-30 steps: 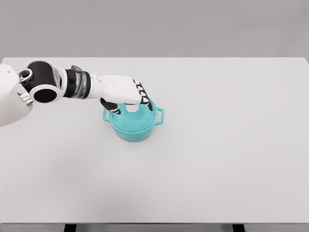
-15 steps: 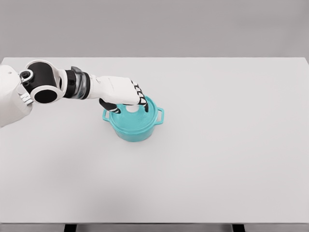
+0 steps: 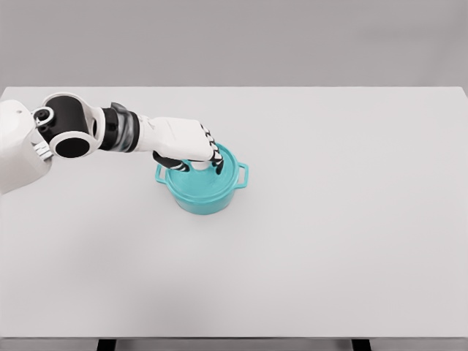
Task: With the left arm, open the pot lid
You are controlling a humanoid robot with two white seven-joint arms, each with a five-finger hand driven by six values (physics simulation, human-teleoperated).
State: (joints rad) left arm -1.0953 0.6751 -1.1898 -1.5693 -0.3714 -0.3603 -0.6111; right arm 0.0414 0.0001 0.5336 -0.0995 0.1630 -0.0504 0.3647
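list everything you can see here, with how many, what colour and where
pot: 1, teal, on the table left of the middle, a side handle showing at each side
lid: 1, teal, sitting on the pot, with a white knob at its centre
table: 1, white, fills most of the view, grey wall behind it
left arm: 1, white with black joints, comes in from the left edge and reaches to the pot
left robot hand: 1, white with black finger segments, over the lid, fingers curled down around the knob
right arm and robot hand: not in view
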